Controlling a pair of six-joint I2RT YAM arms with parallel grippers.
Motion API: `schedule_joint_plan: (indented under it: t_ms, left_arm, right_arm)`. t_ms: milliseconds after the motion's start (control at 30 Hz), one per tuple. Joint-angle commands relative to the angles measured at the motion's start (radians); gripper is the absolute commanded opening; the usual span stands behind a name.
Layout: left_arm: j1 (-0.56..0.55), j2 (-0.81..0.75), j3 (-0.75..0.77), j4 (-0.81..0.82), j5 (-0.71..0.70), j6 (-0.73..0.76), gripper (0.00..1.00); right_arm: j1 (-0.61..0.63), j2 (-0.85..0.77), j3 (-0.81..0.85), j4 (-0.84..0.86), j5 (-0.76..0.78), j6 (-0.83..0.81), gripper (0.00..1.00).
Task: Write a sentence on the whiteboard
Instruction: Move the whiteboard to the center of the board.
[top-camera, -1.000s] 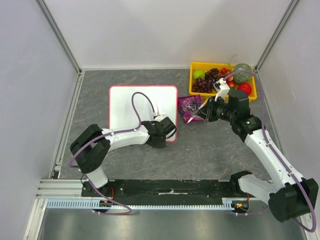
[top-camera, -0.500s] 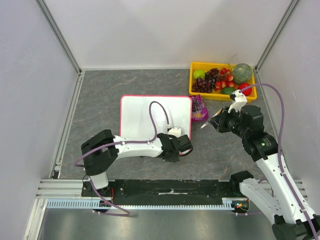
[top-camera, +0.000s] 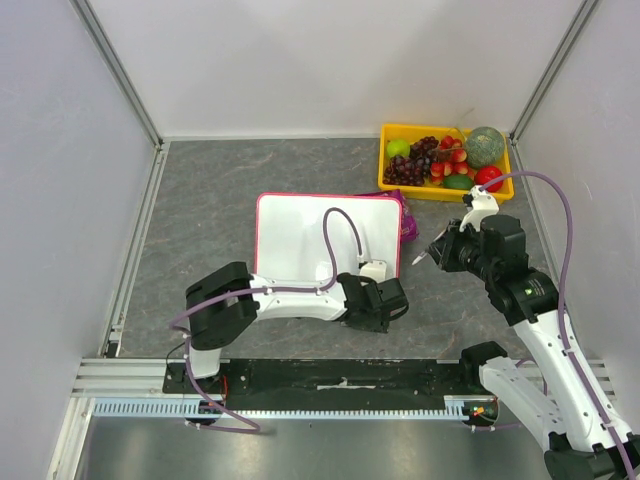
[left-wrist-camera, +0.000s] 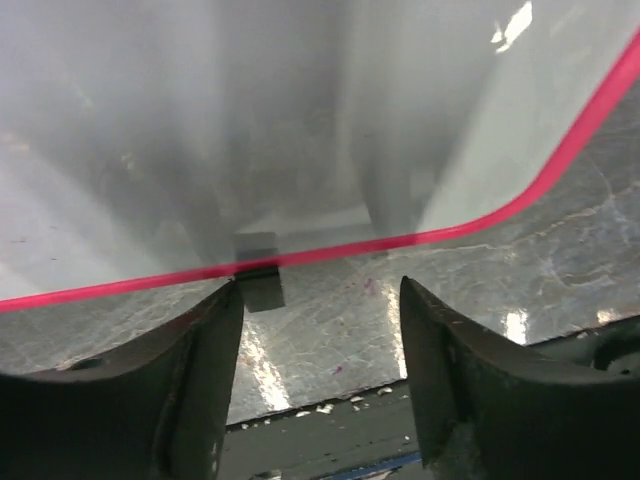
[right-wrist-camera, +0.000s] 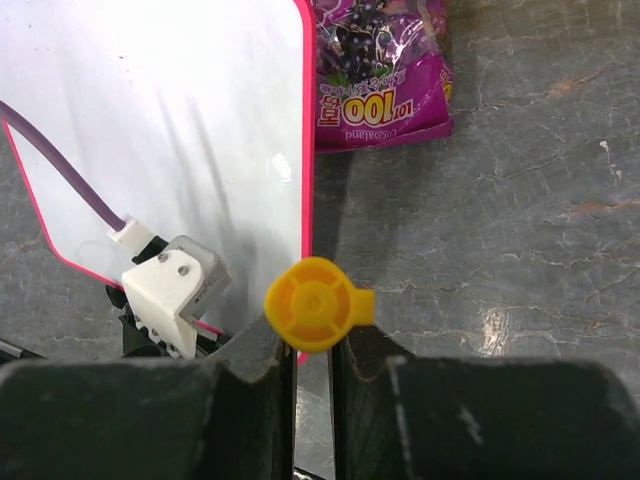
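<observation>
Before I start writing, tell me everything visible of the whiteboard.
The whiteboard is a glossy white rectangle with a pink-red frame and rounded corners, lying face up on the grey table. Its surface is blank. A small black foot shows at its near edge, just ahead of the open left gripper. A purple snack bag touches its far right corner.

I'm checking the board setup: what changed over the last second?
The left gripper dragged the whiteboard right and toward the arms, then let go. The snack bag shifted slightly right. The right gripper, holding the marker, drew back. The fruit tray stayed put.
</observation>
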Motion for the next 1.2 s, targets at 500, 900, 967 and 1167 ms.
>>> schedule_joint_plan:
  t_ms: [500, 900, 967, 1167]
  left_arm:
    - [-0.019, -0.458, -0.322, -0.121, -0.074, -0.061, 0.78]
    - [0.003, -0.598, -0.565, -0.123, -0.128, -0.158, 0.8]
    - [0.032, -0.577, -0.58, -0.109, -0.12, -0.151, 0.8]
    - [0.107, -0.549, -0.643, 0.041, -0.106, -0.072, 0.75]
  right_arm:
    - [-0.003, -0.002, 0.037, 0.018, -0.041, -0.025, 0.0]
    - [-0.003, 0.013, 0.023, 0.049, -0.052, -0.02, 0.0]
    - [-0.003, 0.015, 0.023, 0.052, -0.055, -0.019, 0.0]
    - [-0.003, 0.016, 0.02, 0.057, -0.056, -0.019, 0.0]
